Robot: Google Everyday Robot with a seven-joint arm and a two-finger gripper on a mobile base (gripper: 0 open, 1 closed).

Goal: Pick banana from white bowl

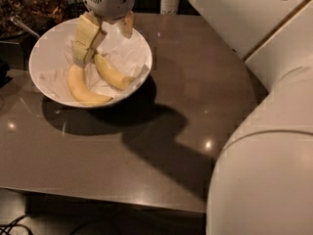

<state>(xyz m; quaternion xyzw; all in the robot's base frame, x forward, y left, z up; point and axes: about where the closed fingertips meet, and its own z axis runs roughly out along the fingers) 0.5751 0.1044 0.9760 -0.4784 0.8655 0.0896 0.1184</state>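
Observation:
The white bowl (pixel 44 50) stands at the back left of the table, lined with crumpled white paper. Two bananas lie in it. The banana (pixel 111 72) is the shorter, straighter one at centre right, its dark stem end toward the right rim. The longer, curved banana (pixel 82 88) lies along the front rim. My gripper (pixel 103 44) hangs over the bowl, open. Its left finger (pixel 87 39) reaches down to the upper end of the banana. Its right finger (pixel 127 23) is higher, near the far rim.
The brown table (pixel 161 146) stretches right and forward of the bowl. A dark container with a metal utensil (pixel 22 26) sits beyond the bowl at top left. My white arm (pixel 264 131) fills the right side of the view.

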